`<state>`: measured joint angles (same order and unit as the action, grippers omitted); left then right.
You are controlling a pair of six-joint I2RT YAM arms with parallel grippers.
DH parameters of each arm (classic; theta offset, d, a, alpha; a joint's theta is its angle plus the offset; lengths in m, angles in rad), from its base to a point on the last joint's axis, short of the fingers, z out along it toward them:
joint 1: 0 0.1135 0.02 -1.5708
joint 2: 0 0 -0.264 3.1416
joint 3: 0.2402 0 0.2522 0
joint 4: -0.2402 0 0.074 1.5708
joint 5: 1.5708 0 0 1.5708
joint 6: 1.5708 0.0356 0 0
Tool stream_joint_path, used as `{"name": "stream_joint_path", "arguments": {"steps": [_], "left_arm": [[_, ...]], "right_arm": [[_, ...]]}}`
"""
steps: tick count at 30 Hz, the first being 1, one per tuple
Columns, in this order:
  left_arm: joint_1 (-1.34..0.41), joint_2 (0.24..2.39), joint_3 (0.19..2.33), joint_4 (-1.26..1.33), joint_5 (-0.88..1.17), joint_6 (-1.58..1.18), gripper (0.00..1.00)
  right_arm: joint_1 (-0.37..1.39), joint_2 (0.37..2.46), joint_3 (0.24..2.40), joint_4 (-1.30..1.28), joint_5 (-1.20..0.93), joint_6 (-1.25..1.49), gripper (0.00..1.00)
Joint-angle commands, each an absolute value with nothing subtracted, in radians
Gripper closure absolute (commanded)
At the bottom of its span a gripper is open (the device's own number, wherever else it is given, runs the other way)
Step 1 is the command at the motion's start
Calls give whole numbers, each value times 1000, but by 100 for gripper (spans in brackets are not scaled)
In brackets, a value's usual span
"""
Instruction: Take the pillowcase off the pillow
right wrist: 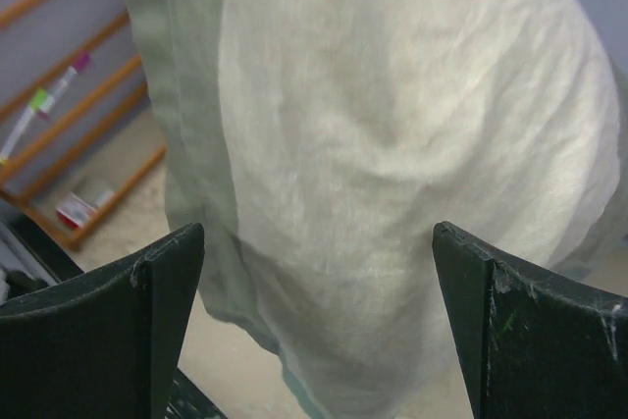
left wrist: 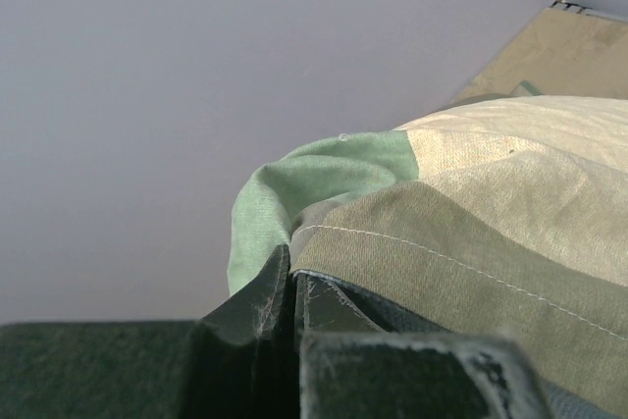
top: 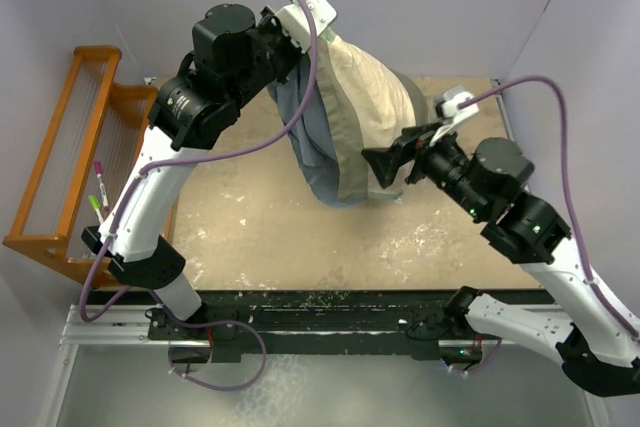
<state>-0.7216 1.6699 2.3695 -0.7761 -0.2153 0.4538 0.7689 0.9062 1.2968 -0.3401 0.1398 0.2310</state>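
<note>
The pillowcase (top: 350,117) hangs bulging above the table, with cream, grey-olive and grey-blue panels showing. The pillow is hidden inside it. My left gripper (top: 283,42) is shut on the pillowcase's upper edge and holds it up near the back wall. In the left wrist view, the left gripper (left wrist: 291,267) pinches the sage green and olive hem (left wrist: 392,233). My right gripper (top: 388,165) is open at the bundle's lower right side. In the right wrist view, the right gripper (right wrist: 314,282) has its jaws wide apart, with the cream cloth (right wrist: 392,144) close in front and nothing between them.
A wooden rack (top: 70,147) stands at the left table edge, with coloured markers (top: 100,182) on it. It also shows in the right wrist view (right wrist: 69,95). The tan tabletop (top: 250,237) lies below the bundle. Pale walls enclose the back and sides.
</note>
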Motion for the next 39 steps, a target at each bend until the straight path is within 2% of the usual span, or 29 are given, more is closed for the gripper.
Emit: {"name": "stream_joint_path", "arguments": {"steps": [1, 5, 9, 10, 12, 16, 17, 18, 23, 25, 27, 29, 34, 39], "left_arm": [[-724, 1621, 2403, -654, -308, 418, 100], [-724, 1612, 2383, -651, -313, 425, 100], [-724, 1599, 2359, -664, -296, 411, 100], [-724, 1594, 2353, -666, -290, 406, 100], [-724, 1584, 2348, -682, -287, 402, 100], [-725, 1527, 2297, -669, -296, 413, 100], [-724, 1502, 2258, -651, -297, 419, 100], [-724, 1472, 2225, -630, -305, 426, 100], [-724, 1325, 2080, -507, -351, 488, 100], [-724, 1281, 2037, -481, -348, 516, 82], [-725, 1249, 2015, -509, -310, 541, 53], [-724, 1231, 2005, -550, -276, 545, 40], [-724, 1172, 1946, -613, -174, 558, 32], [-725, 998, 1691, -490, -1, 715, 28]], "right_arm": [[794, 891, 1218, -218, 152, 64, 0], [837, 948, 1220, -209, 142, -29, 0], [908, 1086, 1271, -201, 287, -134, 1], [910, 1114, 1291, -187, 308, -159, 6], [910, 1158, 1327, -138, 346, -173, 24], [856, 1219, 1452, -55, 358, -115, 76], [840, 1236, 1495, -45, 346, -89, 94], [828, 1254, 1547, -43, 338, -68, 100], [804, 1365, 1867, -127, 165, 32, 100], [804, 1412, 1989, -166, 87, 86, 100], [804, 1457, 2091, -186, 19, 141, 100], [804, 1482, 2158, -186, 1, 197, 100], [804, 1548, 2268, -214, 76, 299, 100], [804, 1615, 2354, -325, 156, 371, 100]]}}
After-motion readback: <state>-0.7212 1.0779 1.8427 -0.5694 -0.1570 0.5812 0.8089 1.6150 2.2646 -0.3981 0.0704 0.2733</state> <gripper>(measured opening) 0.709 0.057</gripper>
